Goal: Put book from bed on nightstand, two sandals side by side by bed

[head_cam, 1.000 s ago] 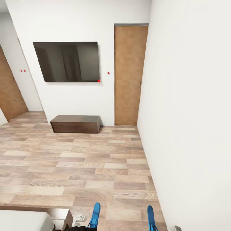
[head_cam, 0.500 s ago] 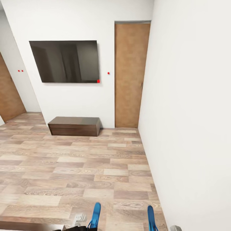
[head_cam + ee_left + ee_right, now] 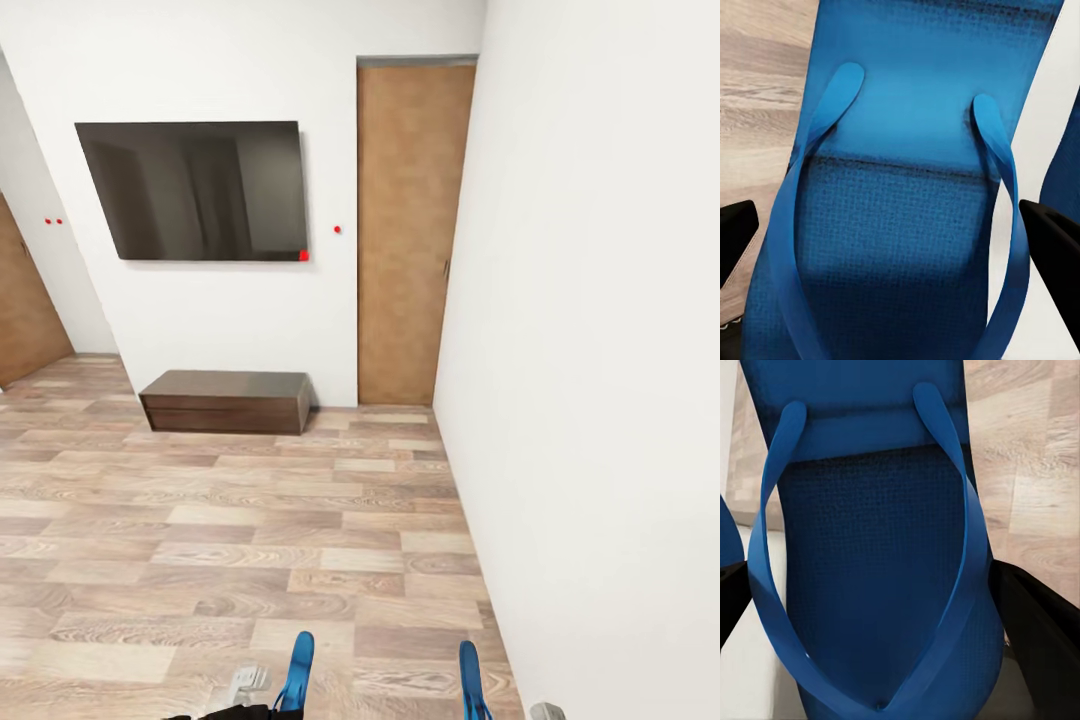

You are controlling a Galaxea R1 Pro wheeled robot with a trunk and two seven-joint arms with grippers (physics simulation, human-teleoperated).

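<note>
Each wrist view looks closely at a blue sandal, the left sandal (image 3: 900,202) and the right sandal (image 3: 870,547), between dark fingers cut off at the edges; whether either grip is closed cannot be told. In the head view, their tips poke up above the wooden floor (image 3: 250,530).

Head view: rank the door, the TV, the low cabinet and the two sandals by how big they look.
1. Door
2. TV
3. Low cabinet
4. Left sandal and right sandal: alike, both cut off by the frame edge.

Each end effector, left (image 3: 896,232) and right (image 3: 885,585), is clamped on a sandal (image 3: 907,187), fingers dark at either side.
</note>
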